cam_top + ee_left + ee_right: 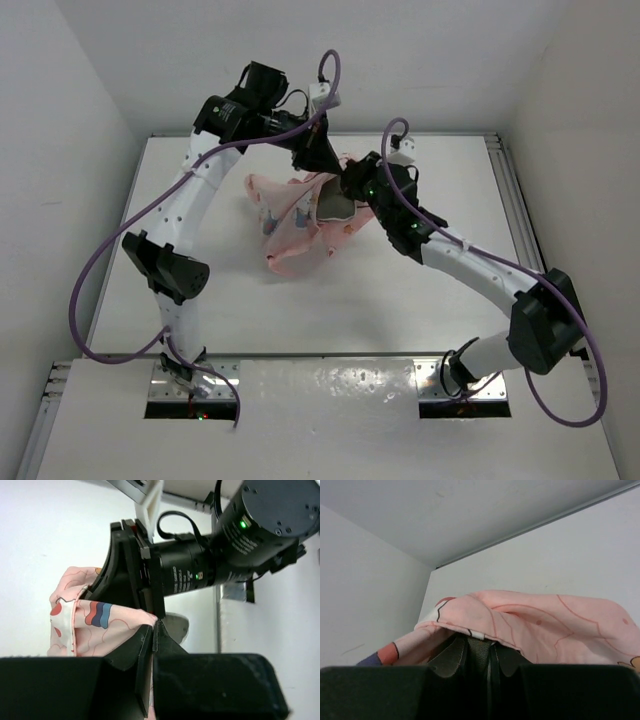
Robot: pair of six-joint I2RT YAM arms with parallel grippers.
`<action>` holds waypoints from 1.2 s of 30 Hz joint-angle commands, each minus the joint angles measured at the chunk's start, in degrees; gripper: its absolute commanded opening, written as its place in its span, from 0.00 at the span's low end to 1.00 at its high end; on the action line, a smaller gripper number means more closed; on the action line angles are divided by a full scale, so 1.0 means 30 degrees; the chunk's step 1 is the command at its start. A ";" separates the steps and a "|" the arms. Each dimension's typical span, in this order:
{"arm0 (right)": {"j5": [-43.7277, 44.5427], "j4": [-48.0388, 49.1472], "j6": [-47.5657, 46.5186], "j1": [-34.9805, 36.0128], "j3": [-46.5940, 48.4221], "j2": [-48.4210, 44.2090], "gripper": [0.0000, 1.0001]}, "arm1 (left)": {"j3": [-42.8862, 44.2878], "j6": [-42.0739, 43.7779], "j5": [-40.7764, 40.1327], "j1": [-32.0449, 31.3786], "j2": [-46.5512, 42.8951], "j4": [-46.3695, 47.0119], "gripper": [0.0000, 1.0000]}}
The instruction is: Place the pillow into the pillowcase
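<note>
1. From above, we see the pink pillowcase (285, 225) held up over the middle of the white table (400, 290). The grey pillow (335, 205) shows in its opening, between the left gripper (318, 160) and the right gripper (350, 185).
2. At the left wrist, the fingers (135, 652) are closed on the hem of the pillowcase, and a grey corner of the pillow lies just behind them.
3. At the right wrist, the jaws stand narrow under the draped cloth. We cannot tell if they hold something.
</note>
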 commanded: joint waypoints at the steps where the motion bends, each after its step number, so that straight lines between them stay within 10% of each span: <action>1: 0.2013 0.0702 -0.1069 0.0906 -0.0319 -0.0464 0.00 | 0.1069 -0.3353 0.4573 -0.0908 -0.1926 0.5370 0.00; 7: 0.1345 -0.0344 -0.2505 0.1496 0.0732 0.0499 0.09 | 0.0805 -0.5640 0.5275 -0.1259 -0.2160 0.7364 0.00; 11: -0.1378 -0.4243 -0.4261 0.0443 0.3428 0.1498 0.72 | 0.1447 -0.3544 0.2384 -0.1054 -0.2278 0.5526 0.00; 14: -0.3343 -0.5801 -0.5521 -0.0758 0.3433 0.0013 0.98 | 0.1480 -0.2829 -0.2792 -0.1054 -0.2249 0.4496 0.00; 23: -0.9232 -0.9847 -0.5236 -0.5679 0.1708 -0.3451 0.95 | 0.1771 -0.3650 -0.7414 -0.0732 -0.1516 0.5257 0.00; 28: -1.2777 -0.3500 0.0443 -0.8930 -0.4197 -0.5940 0.71 | 0.1684 -0.3444 -0.6913 -0.0527 -0.1340 0.4934 0.00; 33: -1.4069 0.0440 0.1691 -1.1102 -0.6239 -0.7056 0.99 | 0.1801 -0.3882 -0.6240 -0.0147 -0.0989 0.5313 0.00; 36: -1.3954 -0.1755 -0.0592 -1.1044 -0.5449 -0.7057 0.99 | 0.1772 -0.4439 -0.5858 0.0234 -0.0696 0.5869 0.00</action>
